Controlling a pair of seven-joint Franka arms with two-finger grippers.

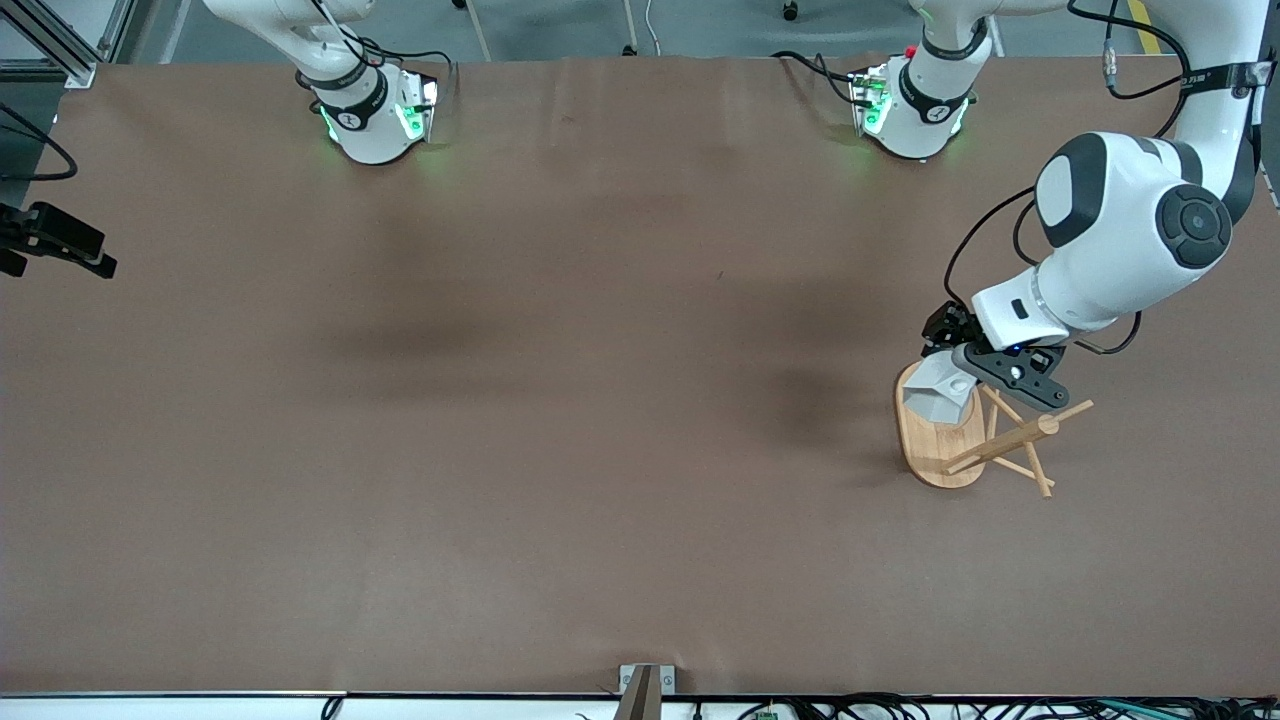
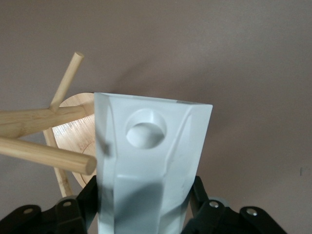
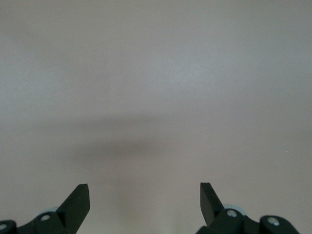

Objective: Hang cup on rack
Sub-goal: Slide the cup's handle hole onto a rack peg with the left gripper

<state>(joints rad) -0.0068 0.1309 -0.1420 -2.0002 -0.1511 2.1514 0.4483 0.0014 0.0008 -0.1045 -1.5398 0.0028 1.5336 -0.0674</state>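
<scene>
A: How much room is there on the table [image 1: 560,420]?

B: Plenty. The brown surface is bare from the right arm's end through the middle. Everything sits toward the left arm's end, well in from the table's edges.

A: Where is the rack?

B: The rack [image 1: 985,440] stands on its oval bamboo base, with open table all around it. Its post and thin pegs lean out toward the left arm's end and toward the front camera.

A: And the cup?

B: The cup [image 1: 942,392] is up in the air over the rack's base, clamped in the left gripper [image 1: 975,365]. In the left wrist view the black fingers [image 2: 202,202] press both sides of the white faceted cup [image 2: 148,161], and the round hole in its handle faces the camera.

A: Is it on a peg?

B: No. In that view one peg tip [image 2: 88,165] ends just beside the cup's edge, and the post and another peg stand next to it. The hole has nothing through it.

A: What crowds the move?

B: Only the rack's own pegs, close beside the cup.

A: The right gripper?

B: The right gripper [image 3: 145,195] waits with its jaws spread wide, holding nothing, over bare table.
</scene>
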